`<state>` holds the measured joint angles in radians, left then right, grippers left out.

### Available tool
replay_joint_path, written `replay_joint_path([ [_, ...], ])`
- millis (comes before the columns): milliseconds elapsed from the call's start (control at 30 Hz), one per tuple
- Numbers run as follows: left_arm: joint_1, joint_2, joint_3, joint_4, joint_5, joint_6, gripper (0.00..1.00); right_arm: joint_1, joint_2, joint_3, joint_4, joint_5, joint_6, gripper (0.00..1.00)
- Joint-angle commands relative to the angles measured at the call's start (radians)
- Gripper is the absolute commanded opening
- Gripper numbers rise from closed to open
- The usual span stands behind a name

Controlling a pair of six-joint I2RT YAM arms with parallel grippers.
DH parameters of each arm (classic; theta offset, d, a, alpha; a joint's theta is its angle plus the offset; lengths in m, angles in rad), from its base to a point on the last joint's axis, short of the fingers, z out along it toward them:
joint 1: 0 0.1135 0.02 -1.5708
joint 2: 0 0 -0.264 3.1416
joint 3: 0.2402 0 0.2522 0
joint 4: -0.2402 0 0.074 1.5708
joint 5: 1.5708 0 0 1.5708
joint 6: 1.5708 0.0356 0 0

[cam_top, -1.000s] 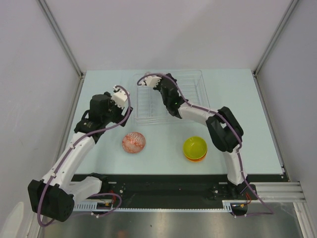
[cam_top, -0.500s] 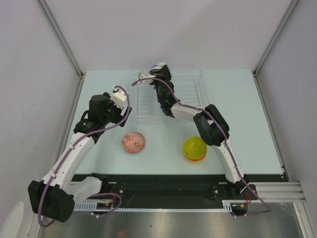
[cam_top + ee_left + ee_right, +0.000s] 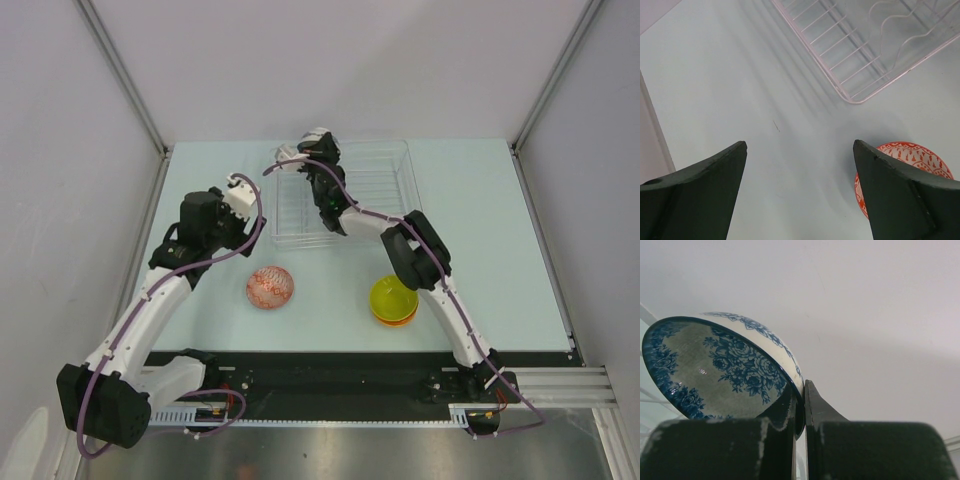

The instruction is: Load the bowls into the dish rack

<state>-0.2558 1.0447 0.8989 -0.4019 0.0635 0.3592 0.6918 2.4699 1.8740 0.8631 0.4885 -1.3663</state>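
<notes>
From where I stand, the right gripper [image 3: 799, 412] is pinched tight on the rim of a white bowl with blue flowers [image 3: 715, 365]. One finger is inside the rim and one outside, so the bowl stands tilted up on edge, its hollow turned toward the wrist camera. That arm reaches out over the dish rack [image 3: 385, 200], and the gripper hangs above the rack's far-left corner. The rack lies beneath it and spreads away to the right and nearer, its long side running left to right across the far half of the table [image 3: 480, 200]. How high the bowl's lower edge sits above the prongs I cannot tell from either view. I judge the placing step to be in hand: the bowl needs to go down edge-first between the prongs. The left gripper [image 3: 800, 147] is spread wide and empty just left of the rack's near-left corner. The red-patterned bowl [image 3: 270, 288] lies on the table nearer and slightly right of it — plainly that arm's to reach. The yellow-green bowl [image 3: 393, 293] sits nested in the orange bowl [image 3: 397, 319] at the near right, beside the right arm. I see no bowl seated in the rack, though the arm hides part of it.
</notes>
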Motion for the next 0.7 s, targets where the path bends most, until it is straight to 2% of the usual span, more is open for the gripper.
replay_joint_path([
  [0, 0.013, -0.017, 0.037, 0.006, 0.018, 0.009, 0.92, 0.006, 0.006, 0.074, 0.085, -0.014, -0.010, 0.00],
  [667, 0.021, -0.035, 0.048, -0.006, 0.035, -0.002, 0.92, 0.035, -0.023, -0.041, 0.065, -0.014, 0.012, 0.00],
])
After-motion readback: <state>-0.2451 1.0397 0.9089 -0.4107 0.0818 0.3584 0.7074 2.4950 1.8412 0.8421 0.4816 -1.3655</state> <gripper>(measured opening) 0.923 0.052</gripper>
